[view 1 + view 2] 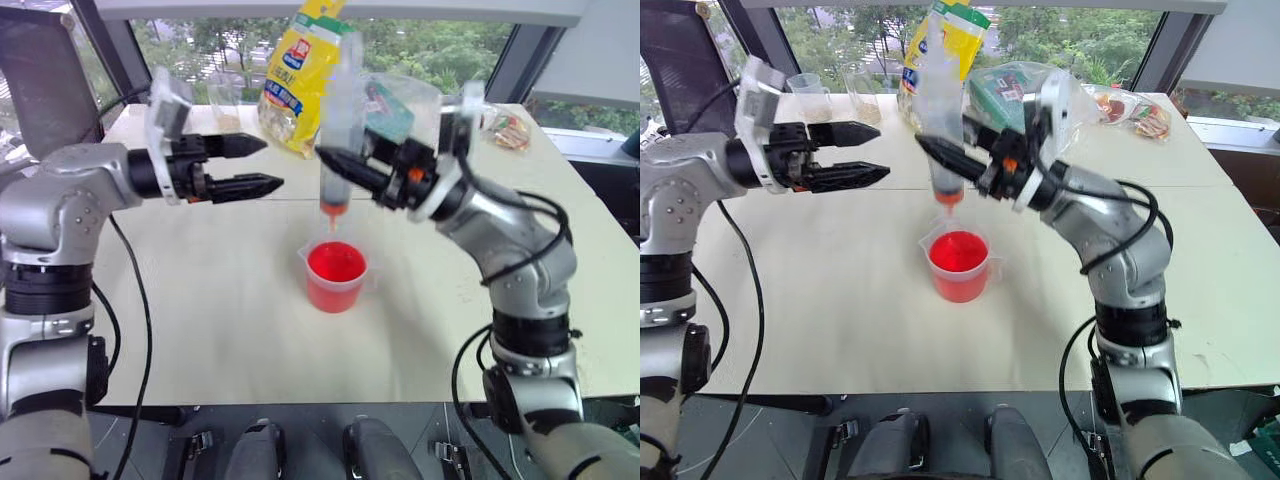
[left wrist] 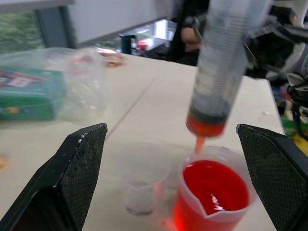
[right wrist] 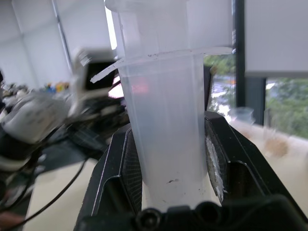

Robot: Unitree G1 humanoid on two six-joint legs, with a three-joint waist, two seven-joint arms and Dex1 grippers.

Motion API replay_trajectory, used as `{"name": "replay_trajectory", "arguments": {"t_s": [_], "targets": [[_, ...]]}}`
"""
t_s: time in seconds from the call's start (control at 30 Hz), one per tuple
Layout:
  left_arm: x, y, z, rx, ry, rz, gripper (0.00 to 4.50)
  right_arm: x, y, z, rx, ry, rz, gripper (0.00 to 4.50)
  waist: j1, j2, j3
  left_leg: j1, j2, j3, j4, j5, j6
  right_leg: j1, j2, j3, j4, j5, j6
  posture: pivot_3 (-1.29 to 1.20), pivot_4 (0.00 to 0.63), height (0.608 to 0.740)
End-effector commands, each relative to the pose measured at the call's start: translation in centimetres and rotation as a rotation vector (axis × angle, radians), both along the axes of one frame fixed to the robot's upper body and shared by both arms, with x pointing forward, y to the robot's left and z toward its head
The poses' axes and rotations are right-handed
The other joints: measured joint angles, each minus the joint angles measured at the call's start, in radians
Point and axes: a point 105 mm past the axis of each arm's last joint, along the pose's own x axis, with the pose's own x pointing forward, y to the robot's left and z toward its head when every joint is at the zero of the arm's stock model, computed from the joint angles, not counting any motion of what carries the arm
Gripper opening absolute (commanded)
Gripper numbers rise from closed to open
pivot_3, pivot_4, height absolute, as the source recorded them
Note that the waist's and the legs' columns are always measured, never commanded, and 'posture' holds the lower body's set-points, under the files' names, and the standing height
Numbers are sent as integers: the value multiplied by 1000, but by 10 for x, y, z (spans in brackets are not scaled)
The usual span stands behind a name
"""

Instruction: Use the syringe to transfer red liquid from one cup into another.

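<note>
Head view: While the right gripper (image 1: 350, 166) clamps the syringe (image 1: 338, 120) upright at centre frame, its orange tip hangs just above the red cup (image 1: 335, 277) on the white table (image 1: 220, 300).
Left side of frame: the left gripper (image 1: 262, 165) points toward the syringe, jaws released and holding nothing, apart from the barrel.
Background: a yellow bag (image 1: 300, 80) stands at the upper centre.
Left wrist view: two spread black fingers (image 2: 77, 178) frame the red liquid (image 2: 211, 185) at lower right; the clear cup (image 2: 143, 185) sits touching or just beside the red cup.
Right wrist view: both jaws press the syringe barrel at centre frame.
</note>
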Motion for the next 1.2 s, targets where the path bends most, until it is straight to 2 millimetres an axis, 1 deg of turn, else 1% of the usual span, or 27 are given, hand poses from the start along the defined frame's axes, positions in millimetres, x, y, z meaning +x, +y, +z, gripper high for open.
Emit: {"name": "replay_trajectory", "arguments": {"t_s": [0.03,0.07,0.17,0.27,0.33,0.47,0.6,0.8,1.03,1.17,1.2], "targets": [[-3,2,15,-31,-56,9,4442,17,1,5,24,-44,-23,1405,1,0,0,0,0,0,0,0,0,0,0,0,0,0,0,0,150,740],[-3,1,15,-34,-61,11,4442,22,2,4,25,-44,-25,1405,0,0,0,0,0,0,0,0,0,0,0,0,0,0,0,0,150,740],[1,-7,21,-64,-89,11,4442,38,12,-15,7,-25,-28,1405,0,0,0,0,0,0,0,0,0,0,0,0,0,0,0,0,150,740],[7,-15,28,-92,-112,10,4442,45,18,-33,-17,-12,-30,1405,-1,0,0,0,0,1,0,0,0,-1,0,0,0,0,0,0,150,740],[10,-22,32,-108,-123,-3,4442,47,20,-41,-24,-4,-32,1405,-1,0,0,0,0,1,-1,0,0,-1,0,0,0,0,0,0,150,740],[15,-36,37,-124,-126,-49,4442,48,21,-47,-24,3,-36,1405,-1,0,0,0,0,1,-1,0,0,-1,0,0,0,0,0,0,150,740],[18,-48,36,-120,-122,-94,4442,48,21,-51,-27,9,-44,1405,-2,0,0,0,0,1,-1,0,-1,-1,0,0,0,0,0,0,150,740],[18,-60,36,-127,-113,-145,4442,50,19,-54,-36,13,-59,1405,-3,0,0,0,0,1,-1,1,-2,-2,0,0,0,0,0,0,150,740],[15,-66,40,-137,-116,-181,4442,54,19,-56,-46,15,-69,1405,-2,0,0,0,0,1,-1,1,-2,-2,0,0,0,0,0,0,150,740],[14,-68,39,-133,-108,-197,4442,55,19,-57,-50,15,-70,1405,-3,0,0,0,0,1,-1,1,-2,-2,0,0,0,0,0,0,150,740],[14,-70,37,-131,-105,-203,3933,55,19,-57,-51,15,-70,1405,-3,0,0,0,0,1,-1,1,-2,-2,0,0,1,0,0,0,150,740]]}}
